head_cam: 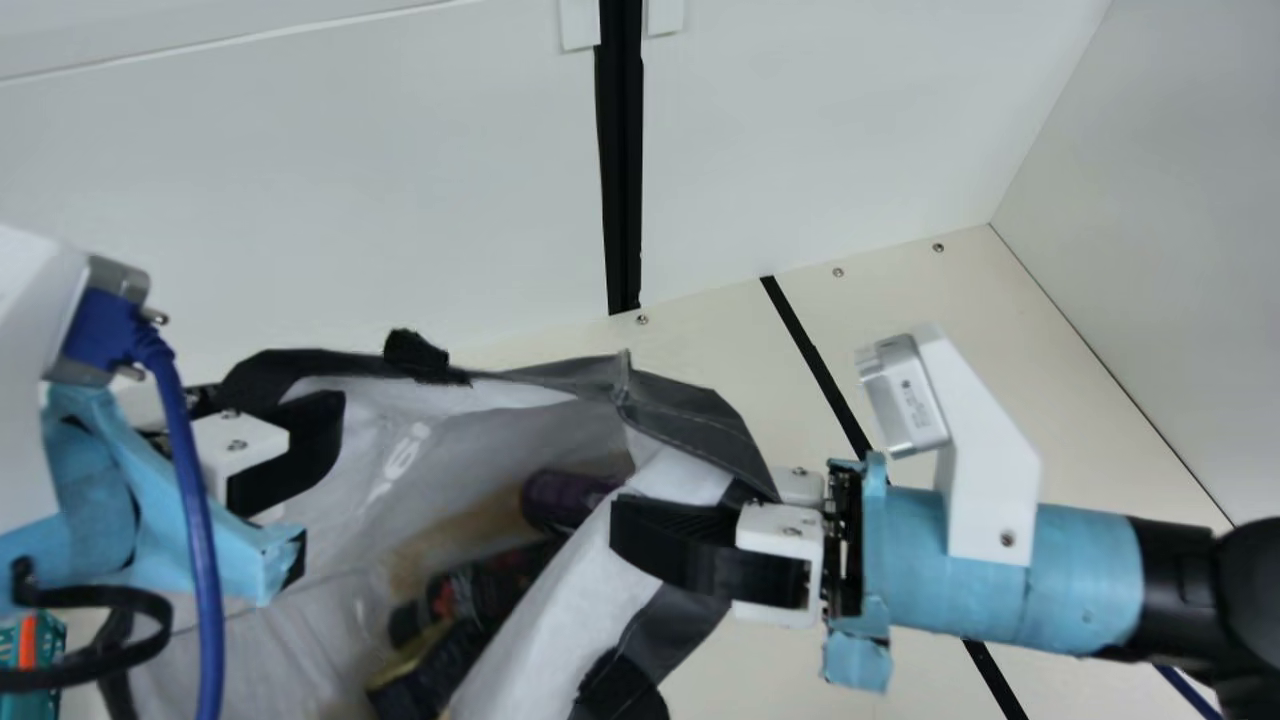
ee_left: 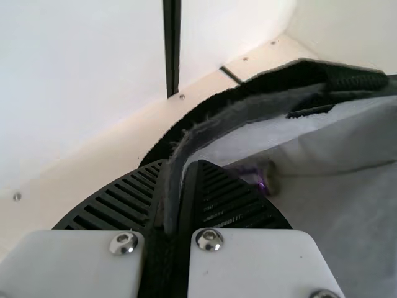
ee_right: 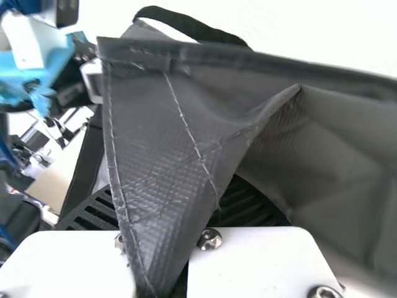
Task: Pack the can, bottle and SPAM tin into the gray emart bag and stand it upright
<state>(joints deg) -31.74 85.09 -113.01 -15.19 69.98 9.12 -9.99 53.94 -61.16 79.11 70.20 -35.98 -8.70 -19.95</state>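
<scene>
Gray emart bag (head_cam: 500,430), open, its edge pinched by the fingers of left gripper (head_cam: 300,402) and right gripper (head_cam: 640,530); inside it, purple can (head_cam: 560,498), dark bottle (head_cam: 490,585) and SPAM tin (head_cam: 425,675)

In the bag (head_cam: 680,405), the bottle (head_cam: 485,588) lies between can (head_cam: 560,498) and SPAM tin (head_cam: 425,672).

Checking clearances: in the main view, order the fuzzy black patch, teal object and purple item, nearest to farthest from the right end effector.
1. Purple item, inside the bag
2. Fuzzy black patch, farther left
3. Teal object, lower left corner
</scene>
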